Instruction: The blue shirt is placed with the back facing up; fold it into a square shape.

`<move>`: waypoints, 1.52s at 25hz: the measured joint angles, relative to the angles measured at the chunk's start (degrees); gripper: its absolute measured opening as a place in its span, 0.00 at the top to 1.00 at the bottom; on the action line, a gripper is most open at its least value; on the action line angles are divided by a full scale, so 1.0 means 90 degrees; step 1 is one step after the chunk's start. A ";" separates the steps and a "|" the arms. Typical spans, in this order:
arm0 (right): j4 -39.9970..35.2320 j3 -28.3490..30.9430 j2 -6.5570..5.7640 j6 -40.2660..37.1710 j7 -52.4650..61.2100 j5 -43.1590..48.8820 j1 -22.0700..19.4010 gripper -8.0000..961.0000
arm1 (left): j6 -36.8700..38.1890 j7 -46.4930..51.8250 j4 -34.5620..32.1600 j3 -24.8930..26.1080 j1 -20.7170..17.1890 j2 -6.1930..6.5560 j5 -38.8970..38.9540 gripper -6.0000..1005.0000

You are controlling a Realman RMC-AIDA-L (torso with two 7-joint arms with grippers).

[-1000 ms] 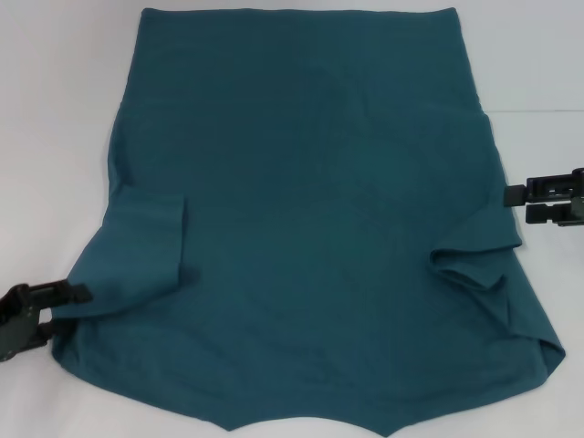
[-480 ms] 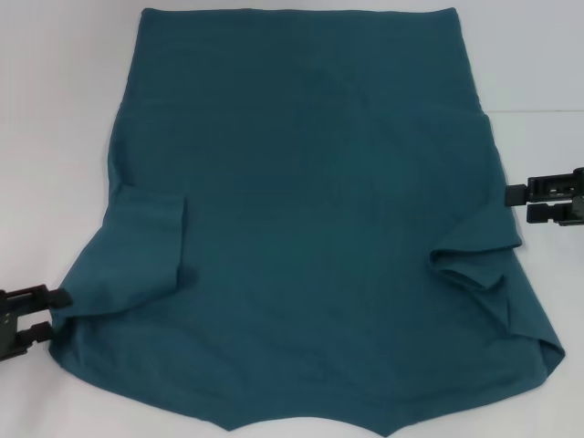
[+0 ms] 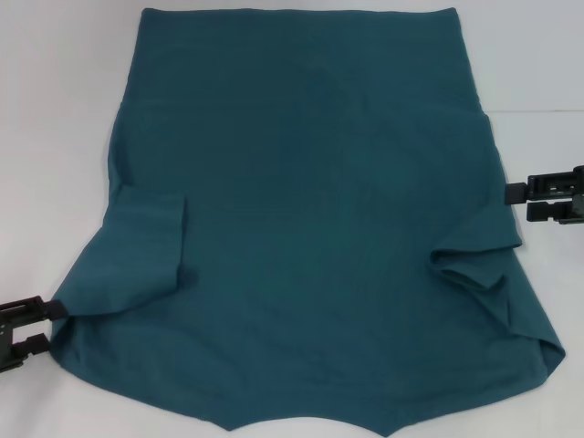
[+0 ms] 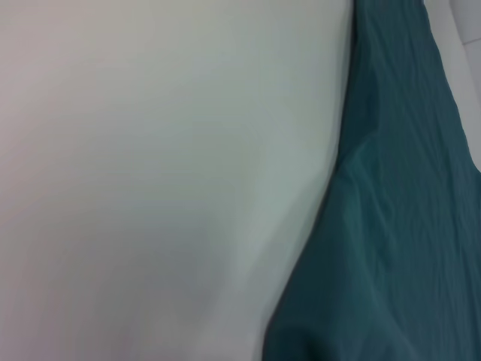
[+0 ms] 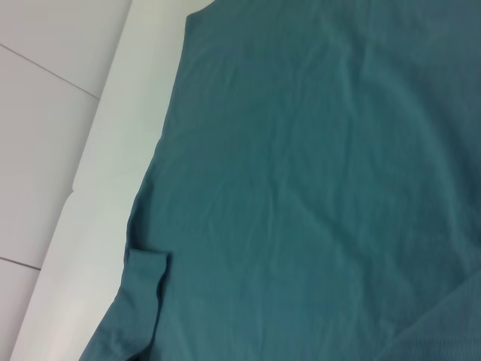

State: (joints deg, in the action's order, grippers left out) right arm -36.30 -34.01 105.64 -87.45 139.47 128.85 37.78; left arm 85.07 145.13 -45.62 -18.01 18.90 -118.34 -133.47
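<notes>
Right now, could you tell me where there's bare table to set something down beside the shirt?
Bare white table runs along the blue shirt's left side, above the left gripper, and along its right side above the right gripper. The middle is fully covered, and the shirt's near left corner beside the left gripper is crowded.

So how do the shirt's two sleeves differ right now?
The left sleeve lies folded flat onto the shirt with a neat squared edge; the right sleeve is bunched and creased. The left gripper sits at the shoulder corner below its sleeve; the right gripper sits above its sleeve. Both sleeves are turned inward.
</notes>
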 joint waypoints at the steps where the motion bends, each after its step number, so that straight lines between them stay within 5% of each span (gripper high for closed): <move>1: 0.0000 0.0000 0.0000 0.0001 0.0000 0.0000 -0.0002 0.27 | -0.0004 0.0004 0.0000 0.0006 -0.0002 0.0000 -0.0008 0.37; 20: 0.0000 0.0000 -0.0009 -0.0001 0.0000 0.0000 -0.0014 0.27 | -0.0073 0.0213 0.0115 0.0094 0.0003 -0.0008 -0.0165 0.37; 38: 0.0000 0.0013 -0.0033 -0.0046 -0.0022 0.0000 -0.0055 0.27 | -0.0159 0.0241 0.0327 -0.0084 0.0564 0.0058 -0.0144 0.37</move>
State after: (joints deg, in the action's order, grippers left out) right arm -36.30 -33.89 105.34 -87.86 139.27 128.85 37.29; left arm 83.63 147.30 -42.67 -18.77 23.98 -117.82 -134.76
